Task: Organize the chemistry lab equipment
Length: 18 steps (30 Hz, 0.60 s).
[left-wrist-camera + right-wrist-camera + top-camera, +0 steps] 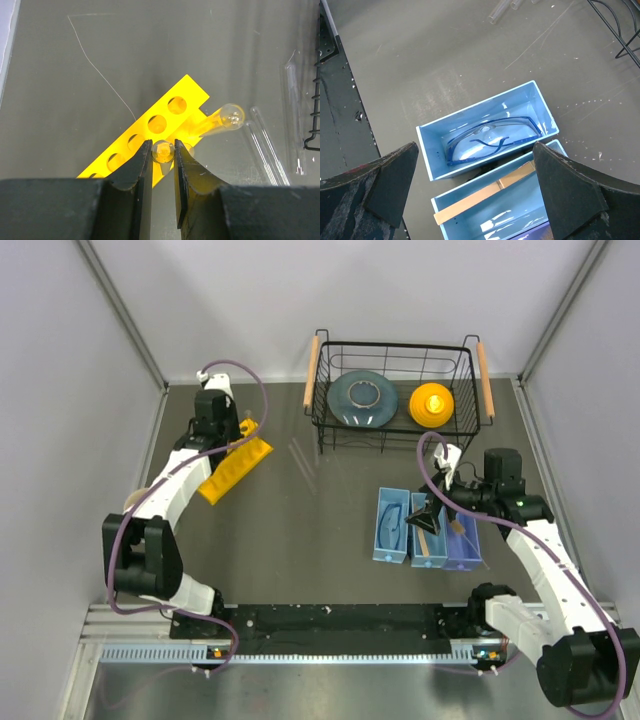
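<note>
Glass tube (163,151) tight in left hand (163,156) over rack (192,91), clear only from wrist view; right hand (475,150) agape.

Rack (191,92) yellow. Tubes (231,115) clear. Glasses (490,135) blue-rimmed, bin (485,107) light blue. Clamp (485,196) tan. Left fingers (135,175) black. Surface (125,50) dull grey-green.

Yellow six-hole rack (235,468) lies diagonal at far left of table (300,530). One clear glass tube (163,151) stands upright at rack's edge, pinched between fingers of left gripper (163,154). Second tube (222,119) leans outward from rack. More tubes (270,147) lie loose just beside it. Blue-rimmed safety glasses (492,142) rest in left blue bin (422,145). Tan wooden clamp (479,200) lies lengthwise in adjoining bin (520,210).
</note>
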Tool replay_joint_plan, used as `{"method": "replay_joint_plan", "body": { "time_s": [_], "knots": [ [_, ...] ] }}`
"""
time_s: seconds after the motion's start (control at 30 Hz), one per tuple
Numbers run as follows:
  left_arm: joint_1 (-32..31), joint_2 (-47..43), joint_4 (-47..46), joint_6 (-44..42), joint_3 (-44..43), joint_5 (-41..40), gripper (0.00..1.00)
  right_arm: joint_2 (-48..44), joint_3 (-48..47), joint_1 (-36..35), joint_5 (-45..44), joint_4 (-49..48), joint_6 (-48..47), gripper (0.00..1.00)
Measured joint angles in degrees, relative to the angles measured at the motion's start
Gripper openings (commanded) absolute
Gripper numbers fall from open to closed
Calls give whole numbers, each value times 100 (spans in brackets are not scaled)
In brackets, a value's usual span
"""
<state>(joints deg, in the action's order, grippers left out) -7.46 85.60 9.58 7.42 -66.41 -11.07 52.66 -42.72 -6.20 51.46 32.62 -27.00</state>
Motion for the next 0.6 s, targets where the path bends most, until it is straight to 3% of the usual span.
{"method": "replay_joint_plan", "body": {
  "time_s": [0.07,0.3,0.6],
  "knots": [
    [7,0,-63,15,136,13,17,4,0,0,0,2,2,99],
    [20,0,-345,63,422,20,45,35,0,0,-4,2,0,99],
    [22,-160,-264,203,568,13,63,39,0,0,-66,2,-4,99]
  ]
}}
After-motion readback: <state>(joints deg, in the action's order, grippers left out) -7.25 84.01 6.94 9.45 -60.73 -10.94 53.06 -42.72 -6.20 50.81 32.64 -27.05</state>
